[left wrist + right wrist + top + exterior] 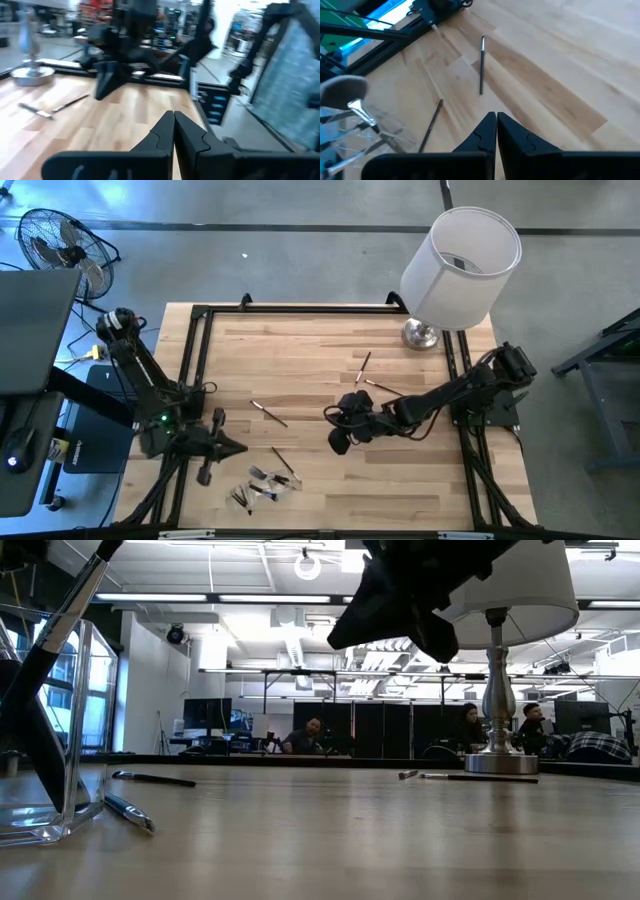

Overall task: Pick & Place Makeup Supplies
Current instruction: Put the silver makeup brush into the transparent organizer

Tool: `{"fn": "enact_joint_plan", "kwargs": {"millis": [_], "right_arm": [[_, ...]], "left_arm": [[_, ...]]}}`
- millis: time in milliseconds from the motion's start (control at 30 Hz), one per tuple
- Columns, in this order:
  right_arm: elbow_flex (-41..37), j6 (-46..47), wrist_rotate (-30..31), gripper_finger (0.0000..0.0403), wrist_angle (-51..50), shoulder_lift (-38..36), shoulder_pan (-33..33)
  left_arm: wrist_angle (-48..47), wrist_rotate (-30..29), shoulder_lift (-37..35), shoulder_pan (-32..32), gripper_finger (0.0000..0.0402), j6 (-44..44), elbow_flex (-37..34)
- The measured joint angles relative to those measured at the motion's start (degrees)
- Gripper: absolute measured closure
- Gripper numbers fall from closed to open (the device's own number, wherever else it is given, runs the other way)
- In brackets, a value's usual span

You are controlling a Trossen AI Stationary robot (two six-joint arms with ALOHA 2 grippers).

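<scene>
Several thin makeup brushes lie flat on the wooden table: one [268, 412] left of centre, one [283, 460] nearer the front, two [372, 377] by the lamp. More brushes stand in a clear holder [262, 485] near the front edge, one with a fluffy head [342, 90]. My left gripper [243, 447] hangs shut and level at the table's left, above the wood, left of the holder, with nothing in it [173, 117]. My right gripper [337, 443] hovers shut over the table's middle, slanting down toward the loose brushes [481, 65], and holds nothing [496, 117].
A lamp with a white shade [460, 265] and metal base [422, 333] stands at the far right corner. A black frame [200, 330] runs along the table's edges. In the low view the holder [50, 740] stands close at the left, with a brush [155, 778] behind it.
</scene>
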Motion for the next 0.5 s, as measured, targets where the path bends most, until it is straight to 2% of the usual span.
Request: {"fn": "enact_joint_plan", "kwargs": {"millis": [67, 267, 400, 500], "right_arm": [[0.0, -2.79, -0.09, 0.0392, -0.18, 0.0, -0.67], [0.0, -15.75, -0.81, 0.0399, -3.49, 0.0, -1.96], [0.0, -19.28, -2.12, 0.0401, -10.38, 0.0, -2.89], [0.0, -19.46, -3.04, 0.0399, -19.05, 0.0, -3.61]], "left_arm": [[-0.12, 3.59, 0.16, 3.73, 0.04, -1.67, 0.0], [-1.02, 19.42, 3.41, 18.95, 0.0401, -11.42, 0.0], [-1.78, 28.51, 6.93, 28.83, 0.0401, -16.39, 0.35], [-5.89, 34.5, 10.67, 35.73, 0.0401, -18.31, 3.39]]}}
